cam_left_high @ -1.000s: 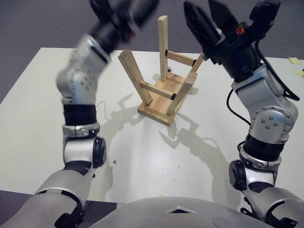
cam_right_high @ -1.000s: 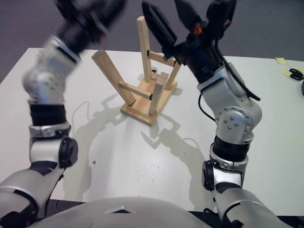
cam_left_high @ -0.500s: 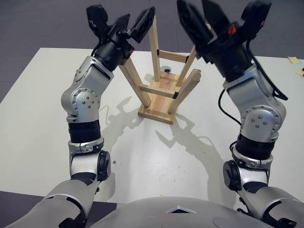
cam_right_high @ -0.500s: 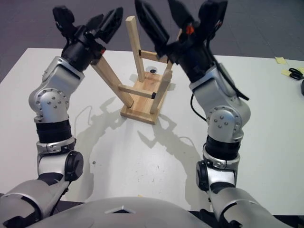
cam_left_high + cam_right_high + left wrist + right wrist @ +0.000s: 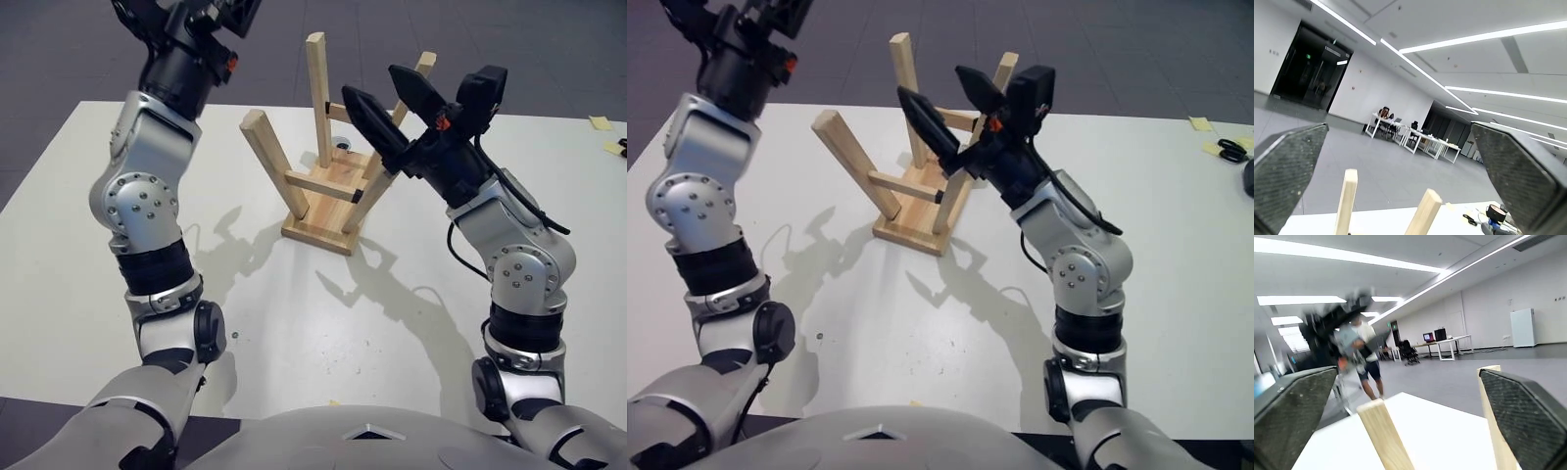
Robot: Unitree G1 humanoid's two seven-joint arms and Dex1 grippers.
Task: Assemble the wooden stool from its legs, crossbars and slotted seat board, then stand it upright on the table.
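Observation:
The wooden stool point(image 5: 323, 186) lies upside down on the white table point(image 5: 88, 225), seat board point(image 5: 315, 227) flat and legs pointing up, with crossbars point(image 5: 318, 184) joining them. My right gripper point(image 5: 368, 80) is open and hovers over the stool's right-hand legs, holding nothing. In the right wrist view two leg tips point(image 5: 1383, 435) rise between its pads point(image 5: 1293, 416). My left gripper point(image 5: 201, 12) is raised high above the table's far left, open and empty. Its wrist view has two leg tips point(image 5: 1347, 200) low between the pads point(image 5: 1518, 171).
A small dark round part point(image 5: 343, 145) lies on the table just behind the stool. Yellow notes point(image 5: 605, 123) and scissors point(image 5: 1236, 149) sit at the far right edge. A tiny dark speck point(image 5: 235, 334) lies near my left side.
My left gripper has lifted up and away from the top of the stool's left leg. My right gripper has come down closer to the right-hand legs.

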